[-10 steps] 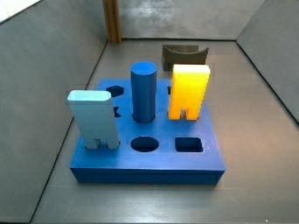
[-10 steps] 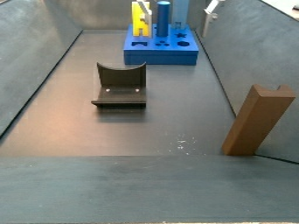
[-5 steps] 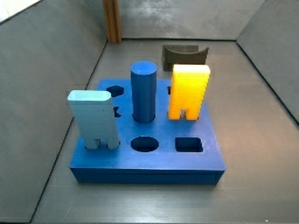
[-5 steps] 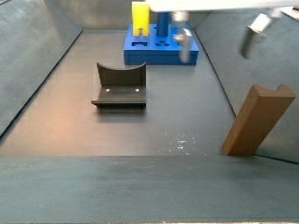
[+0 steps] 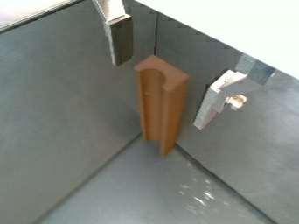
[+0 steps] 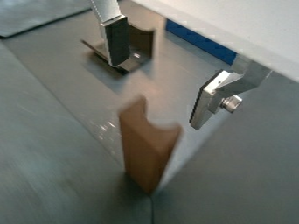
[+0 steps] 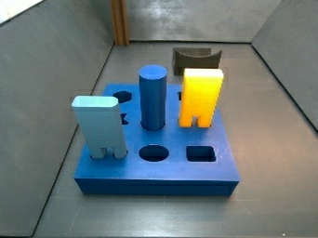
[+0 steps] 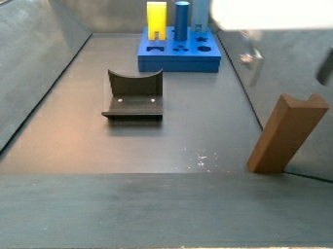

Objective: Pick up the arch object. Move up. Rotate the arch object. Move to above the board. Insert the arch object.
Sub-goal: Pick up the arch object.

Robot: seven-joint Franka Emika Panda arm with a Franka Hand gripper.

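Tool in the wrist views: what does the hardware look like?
The tool has two flat silver plate fingers with dark pads on the inner faces. One finger has a round silver screw head on its side. In a side view, the body shows as a blurred pale block. No cables or markings visible.

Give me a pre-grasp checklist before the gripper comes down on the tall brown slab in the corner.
1. Jaws open: ok. The gripper has its flat silver fingers spread wide in both wrist views.
2. Tall plain brown arch object under the gap: ok, it stands below and between the fingers, not yet touched.
3. Slab upright: ok, it stands on end near the wall.
4. Wall clearance for the far finger: cannot tell, the slab is close to the grey wall.
5. Thick blue board has free holes: ok, a round hole and a square hole are empty.
6. Short dark notched block clear of the slab: ok.
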